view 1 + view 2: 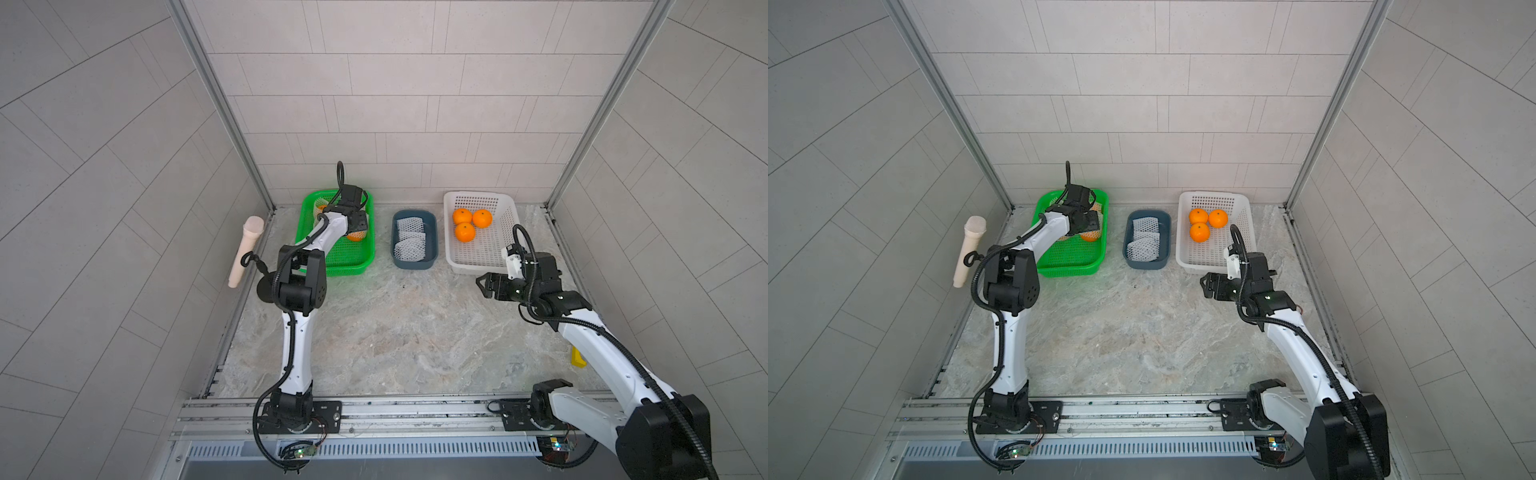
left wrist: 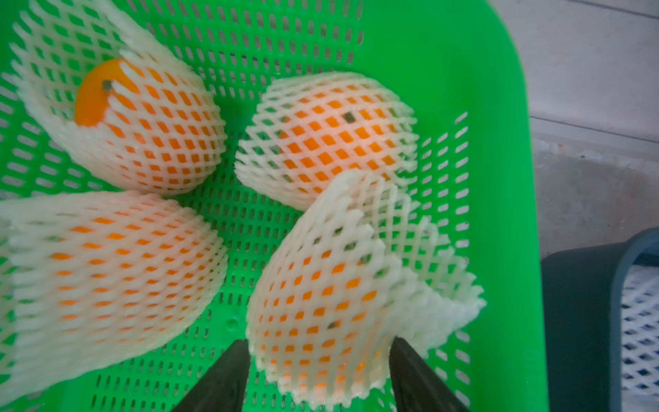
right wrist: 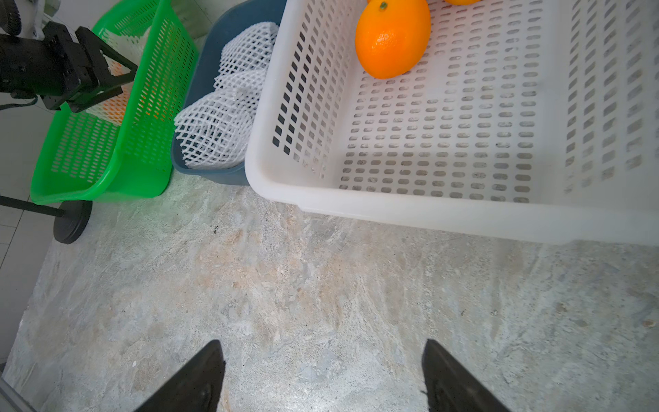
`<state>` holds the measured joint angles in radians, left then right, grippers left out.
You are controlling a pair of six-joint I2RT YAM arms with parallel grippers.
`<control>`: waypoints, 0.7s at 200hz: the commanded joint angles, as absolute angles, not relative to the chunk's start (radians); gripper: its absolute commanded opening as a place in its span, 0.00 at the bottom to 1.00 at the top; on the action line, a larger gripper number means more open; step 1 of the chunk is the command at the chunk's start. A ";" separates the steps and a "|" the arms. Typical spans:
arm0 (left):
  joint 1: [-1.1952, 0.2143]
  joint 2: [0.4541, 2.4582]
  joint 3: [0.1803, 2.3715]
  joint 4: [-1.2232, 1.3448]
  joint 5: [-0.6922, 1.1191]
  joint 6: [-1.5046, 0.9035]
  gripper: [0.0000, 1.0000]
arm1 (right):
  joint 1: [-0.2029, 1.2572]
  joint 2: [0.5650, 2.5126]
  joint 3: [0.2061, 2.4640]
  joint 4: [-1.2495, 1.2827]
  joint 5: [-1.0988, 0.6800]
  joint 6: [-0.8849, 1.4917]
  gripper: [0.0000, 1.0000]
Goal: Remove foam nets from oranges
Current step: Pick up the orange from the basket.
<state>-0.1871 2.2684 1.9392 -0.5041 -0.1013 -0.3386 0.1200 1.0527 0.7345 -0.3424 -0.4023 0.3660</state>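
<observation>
In the green perforated plastic basket (image 2: pixel 506 178), round oranges (image 2: pixel 94 96) sleeved in white foam mesh nets (image 2: pixel 107 257) are seen. The nearest netted orange (image 2: pixel 321 296) is straddled by the spread left end effector (image 2: pixel 318 340), though whether it is pinched yet cannot be told. Its middle, not the loose net flare (image 2: pixel 442 296), should be squeezed gently; the right end effector (image 3: pixel 321 342) is spread, empty.

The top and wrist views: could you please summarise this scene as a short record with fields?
Green basket: four netted oranges
Blue tub: loose foam nets
White basket: three bare oranges
Left pincer: jaws either side of one netted orange in the green basket; grip unclear
Right pincer: open, empty, above the bare table
</observation>
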 commanded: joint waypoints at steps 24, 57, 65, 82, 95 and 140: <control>-0.181 2.279 1.921 -0.523 -0.122 -0.321 0.66 | 0.126 1.037 0.740 -0.347 -0.390 0.351 0.88; -0.182 2.285 1.921 -0.522 -0.118 -0.313 0.66 | 0.126 1.037 0.738 -0.347 -0.387 0.351 0.88; -0.181 2.288 1.924 -0.524 -0.118 -0.311 0.67 | 0.127 1.035 0.739 -0.347 -0.387 0.351 0.88; -0.181 2.295 1.927 -0.527 -0.115 -0.307 0.68 | 0.127 1.036 0.739 -0.347 -0.384 0.350 0.88; -0.182 2.302 1.931 -0.531 -0.112 -0.302 0.69 | 0.126 1.034 0.739 -0.347 -0.383 0.350 0.88; -0.182 2.346 1.986 -0.571 -0.101 -0.295 0.72 | 0.127 1.032 0.738 -0.350 -0.378 0.350 0.88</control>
